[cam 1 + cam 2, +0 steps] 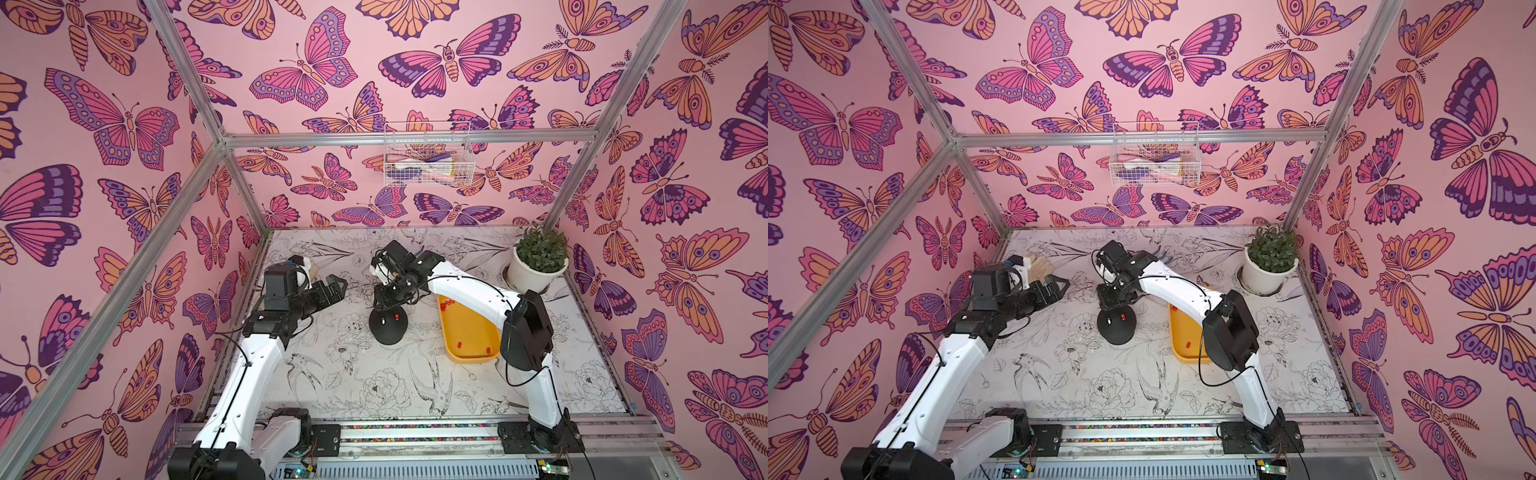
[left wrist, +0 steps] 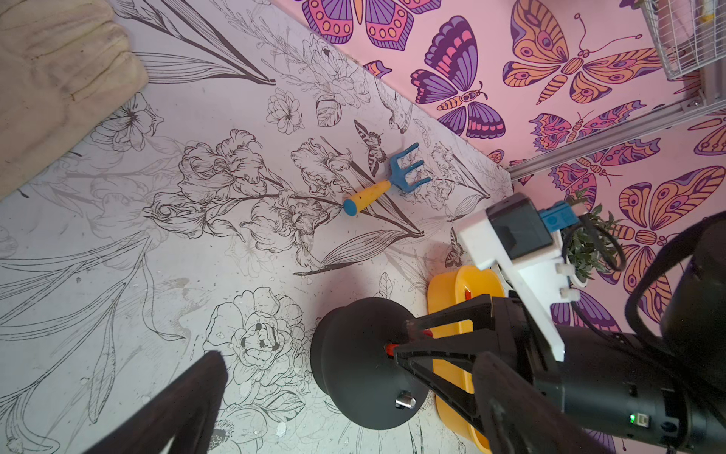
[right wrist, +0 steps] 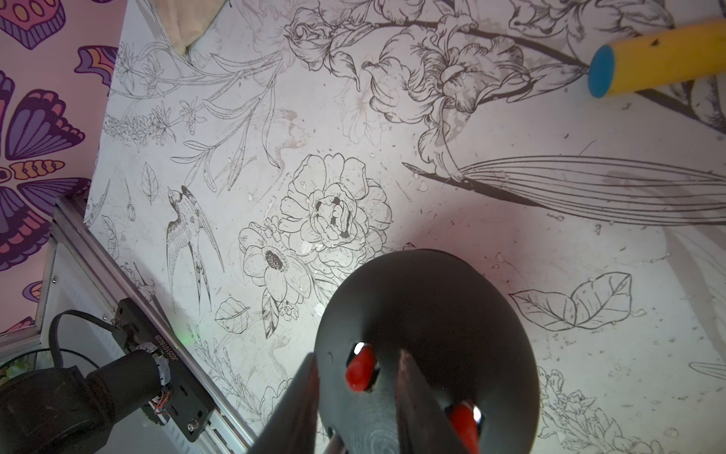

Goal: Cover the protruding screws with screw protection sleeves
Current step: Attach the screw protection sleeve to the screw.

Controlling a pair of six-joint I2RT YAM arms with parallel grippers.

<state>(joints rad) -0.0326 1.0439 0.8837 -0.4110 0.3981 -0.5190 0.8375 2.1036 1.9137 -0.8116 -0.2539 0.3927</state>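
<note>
I am holding my right gripper (image 3: 356, 355) with jaws spread either side of the tiny red rubber sleeve (image 3: 360, 371) sitting on its screw (image 3: 359, 347) atop the black round dome (image 3: 451, 306), planning a straight lift so neither finger drags it off

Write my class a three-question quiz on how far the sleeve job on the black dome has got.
1. True or false: every screw on the black dome wears a red sleeve.
2. Which gripper hangs over the dome with its jaws astride a sleeve? A) left gripper B) right gripper C) neither
3. Fill in: the spare sleeves lie in the yellow ____.

Key: 1 false, three are sleeved and one screw is bare. 2 B. 3 tray.
</note>
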